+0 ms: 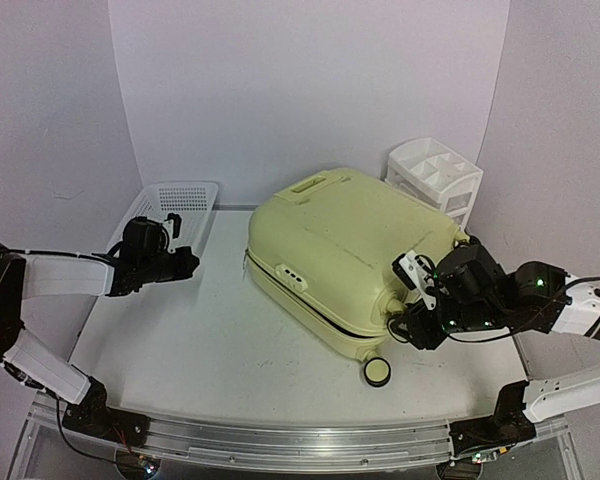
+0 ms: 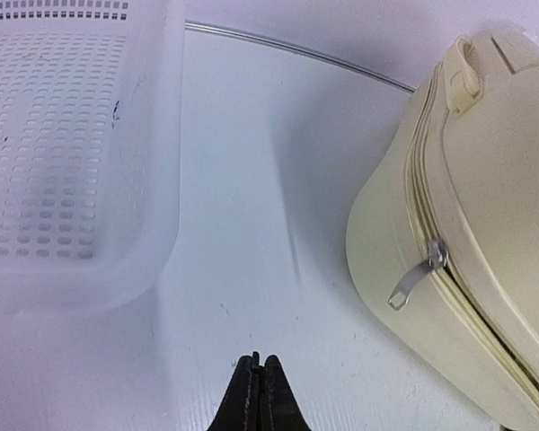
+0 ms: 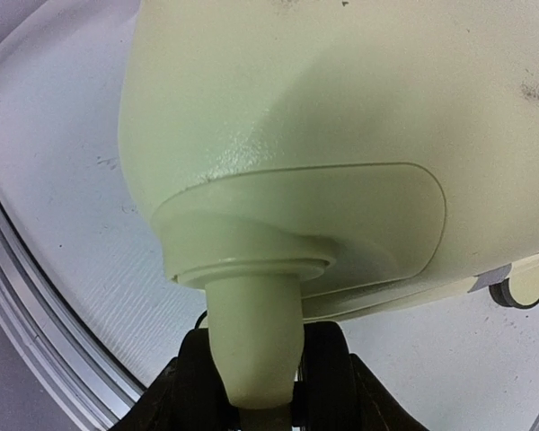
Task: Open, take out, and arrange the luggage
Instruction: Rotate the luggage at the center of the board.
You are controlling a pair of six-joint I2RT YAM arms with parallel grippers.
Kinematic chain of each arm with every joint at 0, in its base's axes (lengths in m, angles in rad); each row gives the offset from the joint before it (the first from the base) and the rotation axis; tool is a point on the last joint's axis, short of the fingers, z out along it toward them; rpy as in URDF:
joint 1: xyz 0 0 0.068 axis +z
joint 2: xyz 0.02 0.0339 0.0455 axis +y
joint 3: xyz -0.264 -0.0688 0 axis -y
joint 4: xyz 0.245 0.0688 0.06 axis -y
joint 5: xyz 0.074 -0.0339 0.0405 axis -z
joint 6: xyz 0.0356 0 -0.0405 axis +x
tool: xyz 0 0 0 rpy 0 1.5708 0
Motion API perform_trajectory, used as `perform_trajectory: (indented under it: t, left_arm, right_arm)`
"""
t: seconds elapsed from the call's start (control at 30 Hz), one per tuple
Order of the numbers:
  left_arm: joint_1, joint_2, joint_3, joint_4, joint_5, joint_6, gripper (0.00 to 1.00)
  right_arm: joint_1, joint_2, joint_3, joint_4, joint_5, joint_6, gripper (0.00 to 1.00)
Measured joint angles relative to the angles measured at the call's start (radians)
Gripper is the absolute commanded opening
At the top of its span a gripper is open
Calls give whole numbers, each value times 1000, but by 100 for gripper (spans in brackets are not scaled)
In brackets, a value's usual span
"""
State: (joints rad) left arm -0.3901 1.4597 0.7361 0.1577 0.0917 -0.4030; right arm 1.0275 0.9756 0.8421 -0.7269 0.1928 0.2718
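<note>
Luggage flat, long axis diagonal, wheel near-right, handle far-left

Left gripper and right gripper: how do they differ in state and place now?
The left gripper is shut and empty; the right gripper grips the luggage by a wheel stem. The left gripper hangs over the table between the basket and the luggage; the right gripper is at the luggage's near right corner. Both have black fingers.

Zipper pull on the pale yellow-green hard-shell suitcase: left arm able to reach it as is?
Probably yes. The silver zipper pull hangs exposed on the suitcase side facing the left end effector, with only bare white table between. It is shut and must open first.
</note>
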Motion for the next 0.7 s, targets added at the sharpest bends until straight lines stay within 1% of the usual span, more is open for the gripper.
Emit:
perform_trajectory:
  t: [0.07,0.13,0.27,0.33,0.47,0.53,0.63,0.7]
  left_arm:
    - [-5,-57,-56,-1,0,-9,0]
    - [-9,-102,-98,-2,3,-17,0]
    - [-11,-191,-178,-3,25,-35,0]
    - [-11,-232,-209,-5,34,-45,0]
    - [-11,-317,-251,-35,40,-58,0]
    - [-11,-348,-254,-61,41,-64,0]
    - [-13,-382,-254,-90,40,-68,0]
    - [-15,-401,-254,-111,41,-68,0]
  right_arm:
    - [3,0,0,-10,15,-6,24]
    - [4,4,0,-19,31,-14,29]
    - [6,48,6,-34,53,-23,41]
    - [9,74,22,-43,70,-23,49]
    - [11,117,50,-56,117,-18,59]
    - [8,141,63,-70,162,6,61]
    - [-20,179,77,-94,215,25,56]
    - [-34,191,87,-106,223,11,55]
